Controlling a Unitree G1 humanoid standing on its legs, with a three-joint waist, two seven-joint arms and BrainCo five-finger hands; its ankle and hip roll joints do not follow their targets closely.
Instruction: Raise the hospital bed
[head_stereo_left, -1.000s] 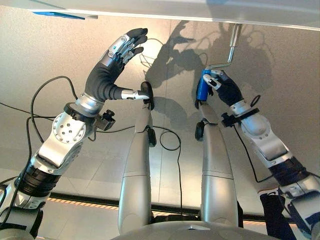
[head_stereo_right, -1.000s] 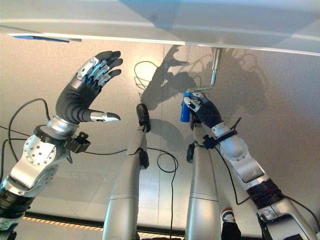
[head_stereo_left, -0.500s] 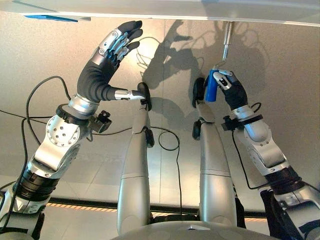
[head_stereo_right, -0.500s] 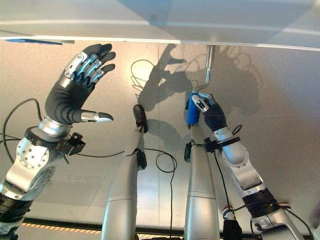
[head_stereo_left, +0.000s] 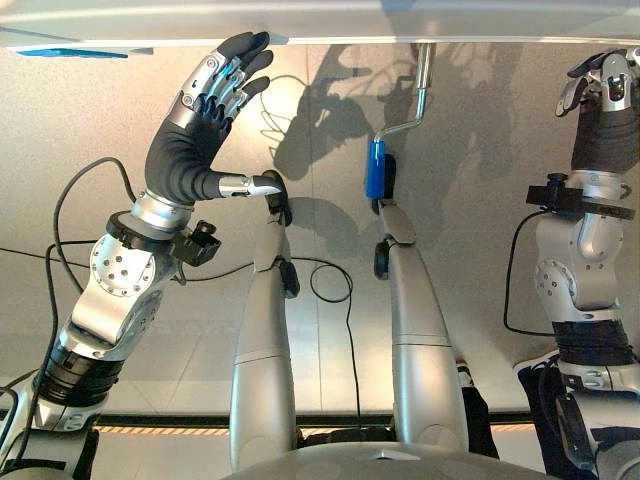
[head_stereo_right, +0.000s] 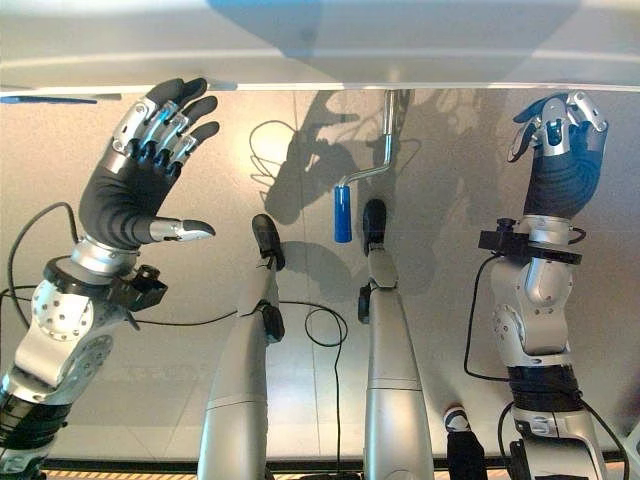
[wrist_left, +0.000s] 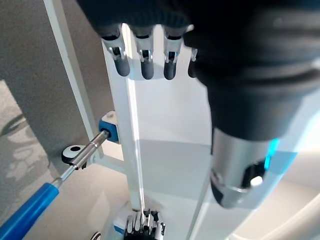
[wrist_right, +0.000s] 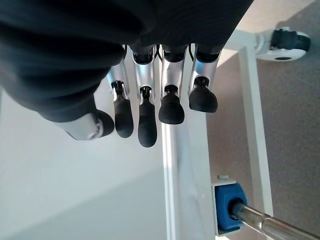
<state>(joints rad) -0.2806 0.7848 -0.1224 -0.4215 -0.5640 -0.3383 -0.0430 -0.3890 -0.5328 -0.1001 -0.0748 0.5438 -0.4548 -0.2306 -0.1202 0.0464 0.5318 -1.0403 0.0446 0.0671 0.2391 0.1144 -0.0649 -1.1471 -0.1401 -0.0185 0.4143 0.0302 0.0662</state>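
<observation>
The pale footboard of the hospital bed (head_stereo_left: 330, 18) runs right across the far edge of the scene, and from its underside the metal crank (head_stereo_left: 421, 85) hangs down to its blue handle (head_stereo_left: 375, 169), which dangles free between the two arms with nothing touching it. The left hand (head_stereo_left: 200, 110) is raised near the bed edge with fingers straight and spread, and the right hand (head_stereo_right: 560, 140) is up at the far right, well away from the crank, fingers loosely bent and empty. To wind the bed up well, I'd say the right hand should return to the blue handle, wrap fully round it, and turn in smooth full circles without pulling the shaft sideways.
</observation>
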